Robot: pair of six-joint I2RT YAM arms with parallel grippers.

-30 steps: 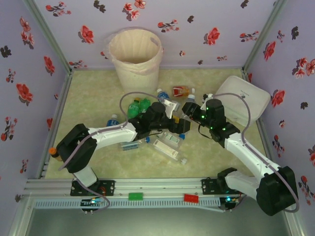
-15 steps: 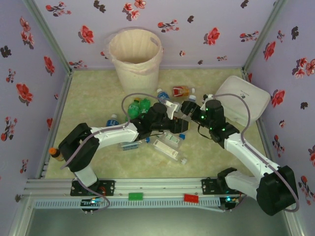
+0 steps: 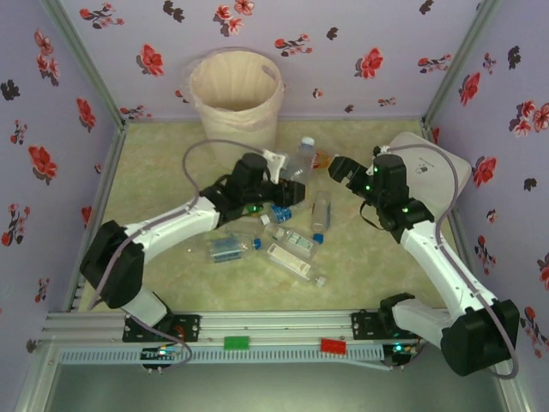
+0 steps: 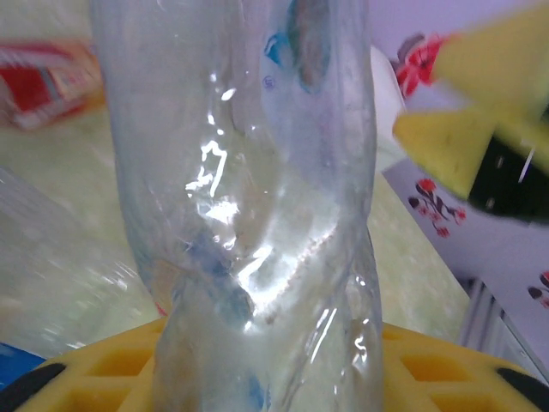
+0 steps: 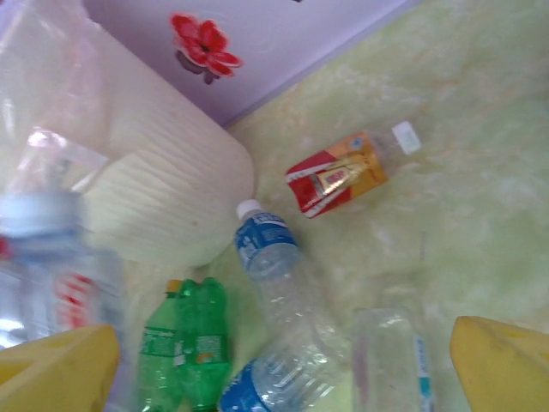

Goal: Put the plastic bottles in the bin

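Left jaws grip one clear bottle (image 3: pixel 302 158), not yet in the far bin (image 3: pixel 244 129); right jaws gape empty (other bottles (image 3: pixel 292 259) litter the desk (image 3: pixel 163 172)).

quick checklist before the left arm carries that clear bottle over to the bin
1. Left gripper shut on the clear bottle: ok.
2. Right gripper open and apart from that bottle: ok.
3. Bottle above the mouth of the bin: not ok; it hangs to the bin's right, nearer the arms.
4. Bin mouth open, bag liner in place: ok.
5. Grip firm enough for the carry: cannot tell; the bottle wall looks crumpled just above the fingers.
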